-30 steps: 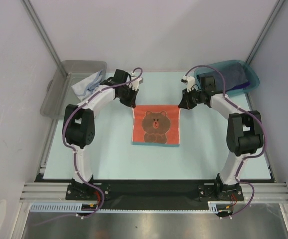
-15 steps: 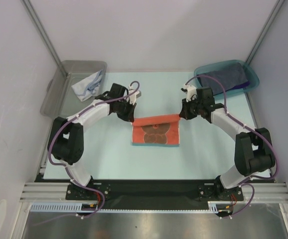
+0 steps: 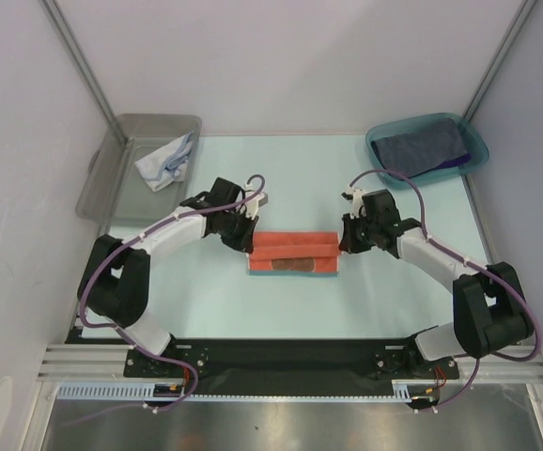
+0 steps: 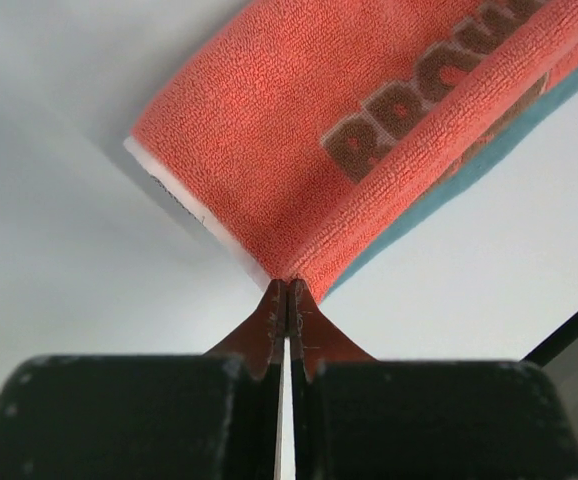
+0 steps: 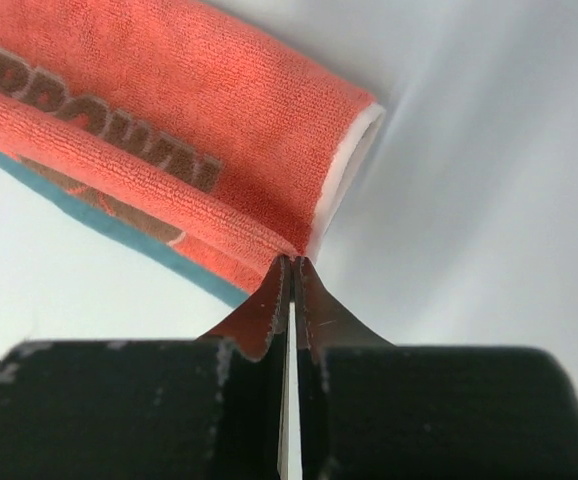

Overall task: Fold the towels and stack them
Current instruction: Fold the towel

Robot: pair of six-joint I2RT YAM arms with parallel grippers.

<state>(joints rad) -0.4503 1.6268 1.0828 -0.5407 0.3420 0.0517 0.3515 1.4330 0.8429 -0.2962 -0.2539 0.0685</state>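
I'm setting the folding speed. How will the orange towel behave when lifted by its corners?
Probably floppy: the orange towel bows into a soft roll between the left gripper and the right gripper instead of staying flat. Likely light, since thin pinches at two corners hold it up. Its fuzzy pile should grip rather than slide.

Both wrist views cut off the orange-red towel (image 4: 269,140) and its dark lettering (image 4: 399,125) at their edges.

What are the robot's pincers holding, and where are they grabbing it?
Both hold the orange-red towel. The left pincer pinches one corner of its folded-over edge, and the right pincer pinches the other corner.
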